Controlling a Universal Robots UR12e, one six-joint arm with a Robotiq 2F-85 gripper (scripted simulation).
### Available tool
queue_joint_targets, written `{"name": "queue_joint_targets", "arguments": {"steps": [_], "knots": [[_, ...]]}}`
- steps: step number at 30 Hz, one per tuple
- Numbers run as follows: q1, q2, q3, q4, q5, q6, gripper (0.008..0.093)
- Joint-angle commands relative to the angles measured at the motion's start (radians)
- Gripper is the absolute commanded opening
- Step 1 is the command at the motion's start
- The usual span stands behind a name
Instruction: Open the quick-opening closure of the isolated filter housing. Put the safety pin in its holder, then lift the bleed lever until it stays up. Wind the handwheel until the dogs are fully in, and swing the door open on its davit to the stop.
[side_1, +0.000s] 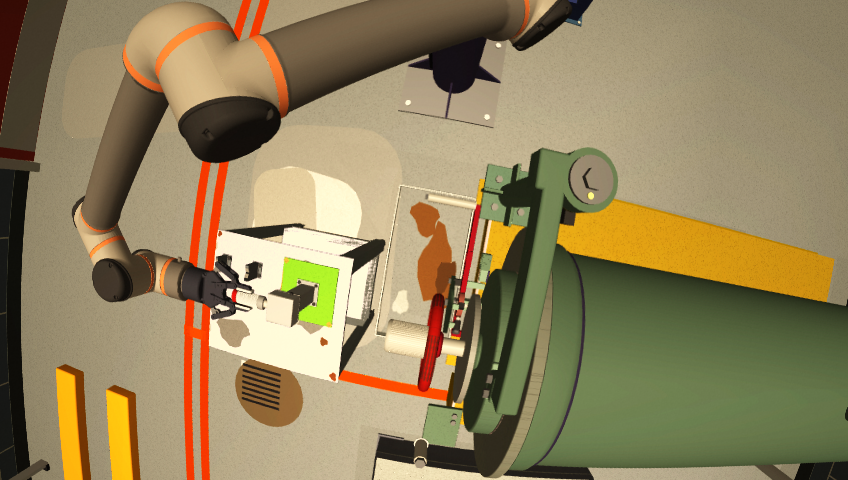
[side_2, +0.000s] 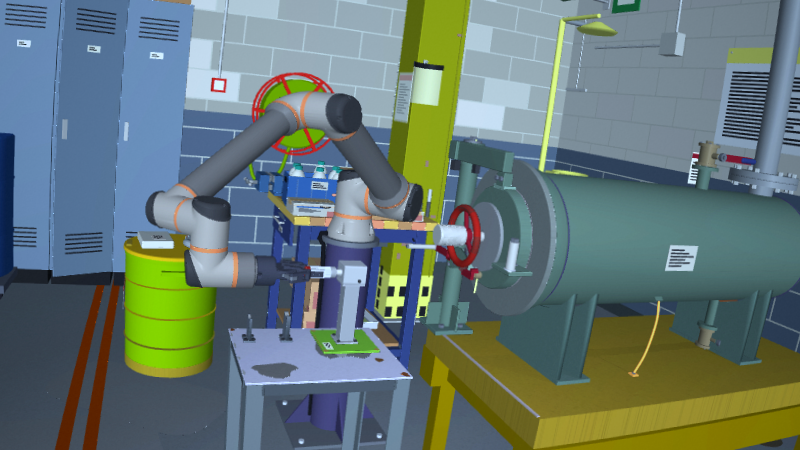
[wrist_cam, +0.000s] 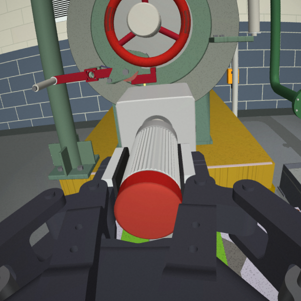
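Note:
The safety pin (wrist_cam: 154, 168), a ribbed grey cylinder with a red cap, lies level with its far end in the grey block of the holder (wrist_cam: 156, 112), which stands on a post above a green plate (side_2: 345, 341) on the small white table. My gripper (wrist_cam: 153, 171) is closed on the pin, a finger pad on either side of the ribbed handle (side_1: 241, 297) (side_2: 313, 272). Beyond, the green filter housing (side_2: 643, 246) lies on its yellow bench, its round door (side_1: 512, 333) against the shell on the davit. The red handwheel (wrist_cam: 146, 31) sits at the door's centre, and the red bleed lever (wrist_cam: 73, 77) points left below it.
Behind the table stand the arm's pedestal (side_2: 341, 313), a blue rack (side_2: 291, 224) and a yellow column (side_2: 431, 112). A green drum (side_2: 168, 308) stands beside the arm's wrist. Two small black fixtures (side_2: 267, 330) sit on the table's far edge. The davit post (wrist_cam: 56, 92) rises left of the door.

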Motion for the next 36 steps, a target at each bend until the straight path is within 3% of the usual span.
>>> {"name": "queue_joint_targets", "arguments": {"steps": [1, 8, 36], "knots": [[0.000, -0.001, -0.001, 0.001, 0.000, 0.000, 0.0080], [0.000, -0.001, -0.001, 0.000, 0.000, 0.000, 0.0090], [0.000, -0.001, 0.000, 0.000, 0.000, 0.000, 0.0650]]}}
